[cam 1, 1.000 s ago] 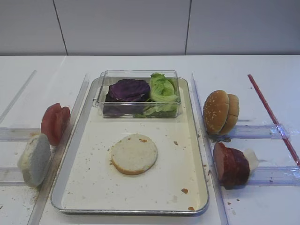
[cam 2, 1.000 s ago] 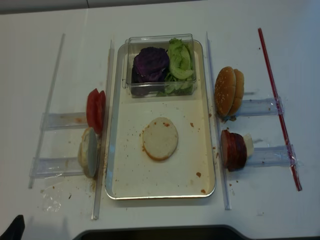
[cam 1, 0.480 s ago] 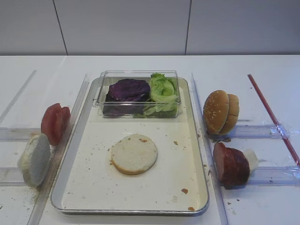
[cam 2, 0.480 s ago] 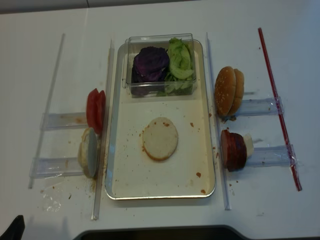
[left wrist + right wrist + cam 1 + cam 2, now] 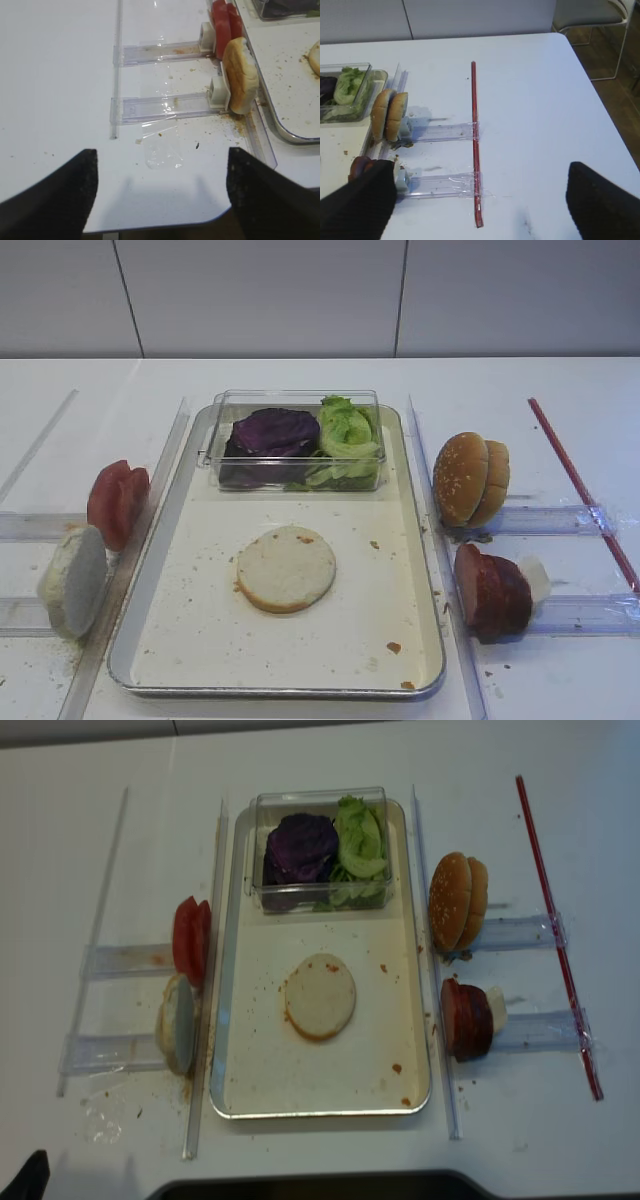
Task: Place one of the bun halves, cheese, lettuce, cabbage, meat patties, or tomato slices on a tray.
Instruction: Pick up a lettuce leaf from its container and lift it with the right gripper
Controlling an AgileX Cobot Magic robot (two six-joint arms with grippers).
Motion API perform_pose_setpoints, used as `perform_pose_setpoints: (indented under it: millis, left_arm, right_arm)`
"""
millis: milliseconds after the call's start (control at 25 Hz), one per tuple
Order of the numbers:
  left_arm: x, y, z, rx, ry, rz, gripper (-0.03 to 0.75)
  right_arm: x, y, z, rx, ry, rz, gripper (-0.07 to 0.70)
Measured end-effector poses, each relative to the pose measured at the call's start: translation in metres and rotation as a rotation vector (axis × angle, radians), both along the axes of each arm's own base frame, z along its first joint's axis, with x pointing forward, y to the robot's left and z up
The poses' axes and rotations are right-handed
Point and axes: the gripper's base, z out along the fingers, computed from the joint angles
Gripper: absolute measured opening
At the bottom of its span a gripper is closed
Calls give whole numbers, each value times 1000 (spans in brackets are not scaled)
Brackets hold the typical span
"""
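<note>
Nearest the cameras, both tools stand spread wide with nothing between the jaws: the left tool point(image 5: 160, 192) over bare desk point(image 5: 60, 75), the right tool point(image 5: 480, 200) held back from the meat patties point(image 5: 492, 592). One pale bun half point(image 5: 286, 568) lies flat on the tray point(image 5: 190, 640). The upright patties, and the sesame bun halves point(image 5: 470, 479) behind them, could topple or shed crumbs if nudged sideways. Farther back, the lettuce point(image 5: 346, 438) sits in a clear box point(image 5: 222, 405) whose wall could catch a descending tool.
</note>
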Motion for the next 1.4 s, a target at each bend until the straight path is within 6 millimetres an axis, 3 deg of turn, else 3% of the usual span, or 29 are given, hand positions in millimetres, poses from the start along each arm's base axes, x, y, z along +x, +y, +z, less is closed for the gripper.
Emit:
perform_pose_setpoints:
  millis: [280,960,1400]
  left_arm:
    - [0,0,0,0,-2,0,491]
    - [0,0,0,6,-4,-4,491]
    - [0,0,0,6,-4,-4,491]
  right_arm:
    - [33,9,27,36,109,75,561]
    - [129,32,66,130,344,286,532]
    - [209,64,74,105,487,418,526]
